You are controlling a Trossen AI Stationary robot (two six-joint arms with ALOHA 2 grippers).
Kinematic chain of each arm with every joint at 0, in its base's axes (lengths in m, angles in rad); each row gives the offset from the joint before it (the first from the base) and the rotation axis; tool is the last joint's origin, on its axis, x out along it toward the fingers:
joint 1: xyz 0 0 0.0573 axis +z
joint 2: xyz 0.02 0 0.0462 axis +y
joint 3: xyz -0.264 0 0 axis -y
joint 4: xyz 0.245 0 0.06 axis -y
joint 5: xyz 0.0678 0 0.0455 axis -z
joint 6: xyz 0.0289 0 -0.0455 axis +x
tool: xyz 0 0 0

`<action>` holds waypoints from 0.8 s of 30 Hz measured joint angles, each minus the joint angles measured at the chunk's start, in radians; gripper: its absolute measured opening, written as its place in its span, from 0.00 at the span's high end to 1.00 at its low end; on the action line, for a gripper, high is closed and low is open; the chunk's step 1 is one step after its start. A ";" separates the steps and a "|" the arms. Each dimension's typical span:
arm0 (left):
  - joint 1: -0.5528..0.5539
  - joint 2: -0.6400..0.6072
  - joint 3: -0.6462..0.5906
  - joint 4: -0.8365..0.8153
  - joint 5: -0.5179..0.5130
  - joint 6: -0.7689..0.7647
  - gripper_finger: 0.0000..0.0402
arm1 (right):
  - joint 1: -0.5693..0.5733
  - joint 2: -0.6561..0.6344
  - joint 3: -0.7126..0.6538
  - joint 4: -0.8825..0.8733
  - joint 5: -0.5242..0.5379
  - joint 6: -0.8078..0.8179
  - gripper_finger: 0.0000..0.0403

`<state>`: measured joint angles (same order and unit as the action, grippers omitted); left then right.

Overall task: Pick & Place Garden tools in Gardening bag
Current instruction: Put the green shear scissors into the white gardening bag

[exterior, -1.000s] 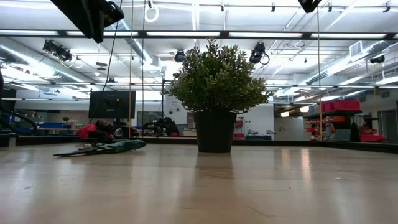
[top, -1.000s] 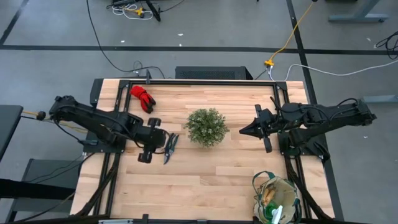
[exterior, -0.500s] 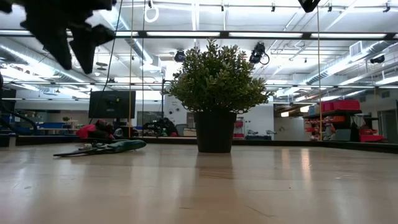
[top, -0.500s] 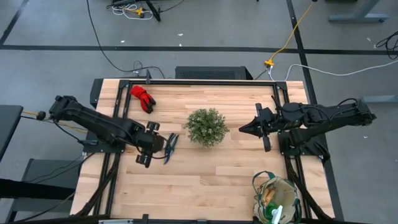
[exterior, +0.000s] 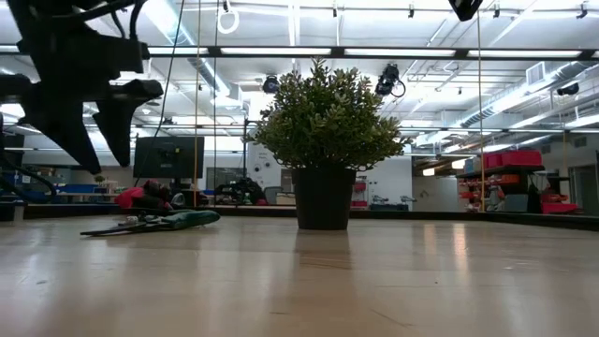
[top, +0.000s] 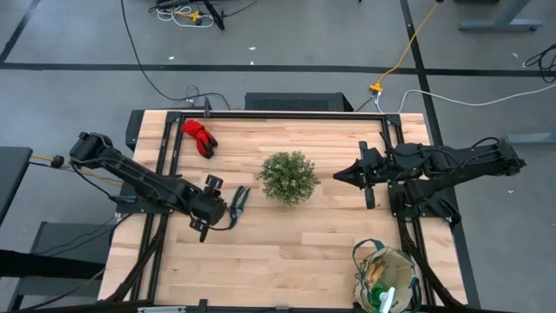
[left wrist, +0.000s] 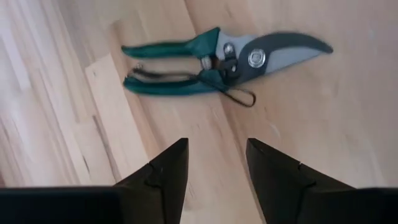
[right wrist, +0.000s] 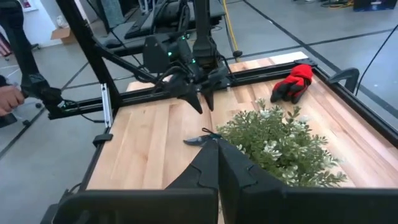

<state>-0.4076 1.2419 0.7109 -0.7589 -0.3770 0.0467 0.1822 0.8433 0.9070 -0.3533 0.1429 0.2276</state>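
Green-handled pruning shears lie flat on the wooden table, left of the potted plant. My left gripper hangs open just above the table on the near-left side of the shears, pointing steeply down, with nothing between its fingers. Red gloves lie at the far left. The beige gardening bag stands at the near right corner with tools inside. My right gripper waits shut, raised in the air to the right of the plant.
The bushy plant in its dark pot stands mid-table between the shears and the bag. Black frame rails run along the table's left and right sides. Bare wood lies between the plant and the table's near edge.
My left gripper has come down from high above the table to just over it beside the shears, tipping more steeply downward and rolling a little. The shears have not moved.
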 joint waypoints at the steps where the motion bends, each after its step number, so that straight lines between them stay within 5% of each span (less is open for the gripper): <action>1: -0.007 0.000 -0.008 0.018 -0.008 0.000 0.58 | 0.000 0.000 0.000 0.000 0.000 0.000 1.00; 24: -0.116 0.003 -0.132 0.241 -0.129 -0.008 0.59 | 0.000 0.000 0.000 0.000 0.060 -0.001 1.00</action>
<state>-0.5233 1.2446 0.5793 -0.5182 -0.5057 0.0384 0.1821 0.8433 0.9070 -0.3531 0.2028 0.2264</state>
